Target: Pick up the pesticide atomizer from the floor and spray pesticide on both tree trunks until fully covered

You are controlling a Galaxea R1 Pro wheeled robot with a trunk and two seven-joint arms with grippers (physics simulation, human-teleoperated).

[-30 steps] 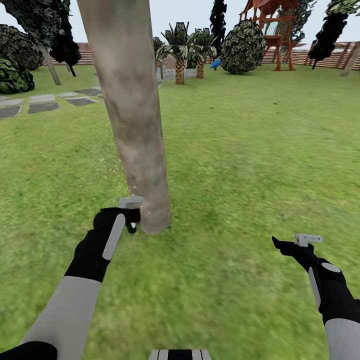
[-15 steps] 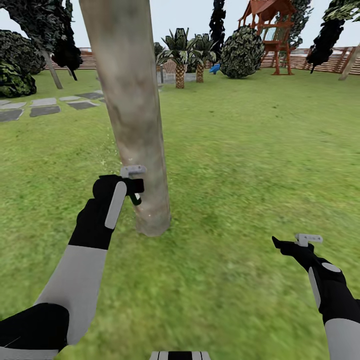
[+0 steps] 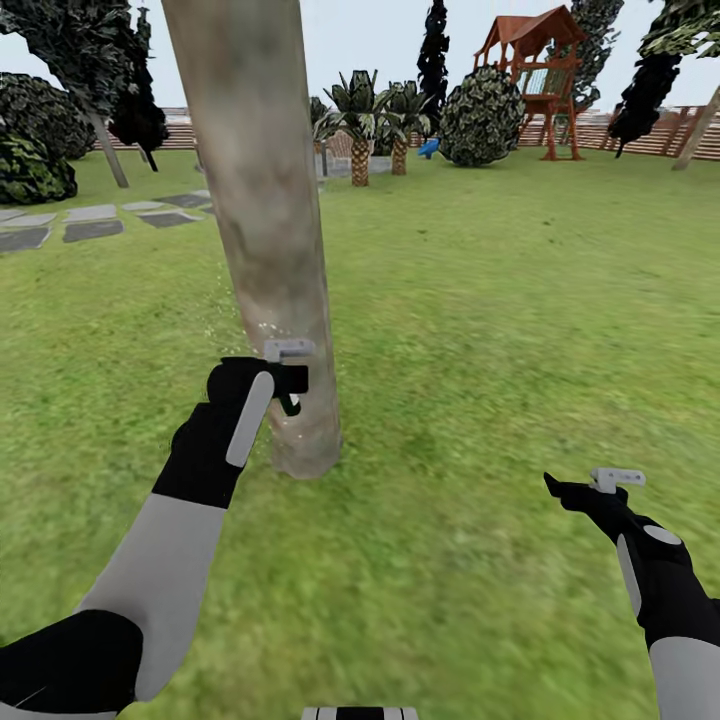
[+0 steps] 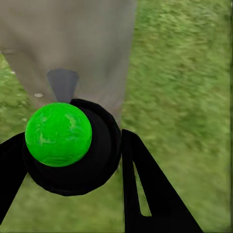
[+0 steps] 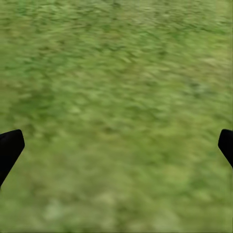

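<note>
A thick, mottled grey-brown tree trunk (image 3: 265, 200) rises from the lawn just ahead of me, slightly tilted. My left gripper (image 3: 284, 378) is shut on the pesticide atomizer (image 3: 289, 351), held against the trunk's lower part a little above the grass. In the left wrist view the atomizer's bright green dot (image 4: 58, 134) sits on its dark body between my black fingers (image 4: 145, 189), with the trunk (image 4: 73, 48) right behind it. Fine white specks of pesticide (image 3: 214, 303) float beside the trunk. My right gripper (image 3: 590, 484) hangs open and empty over the grass (image 5: 116, 73) at the right.
Grey stepping stones (image 3: 90, 220) lie at the back left near dark shrubs (image 3: 35, 165). Palms (image 3: 360, 125), a round bush (image 3: 483, 115) and a red wooden play tower (image 3: 540, 70) stand before the slat fence (image 3: 620, 135). Open lawn (image 3: 520, 300) spreads to the right.
My left gripper rose along the trunk with the atomizer, then shifted slightly right. The head view tilted a little. The right arm stayed still.
</note>
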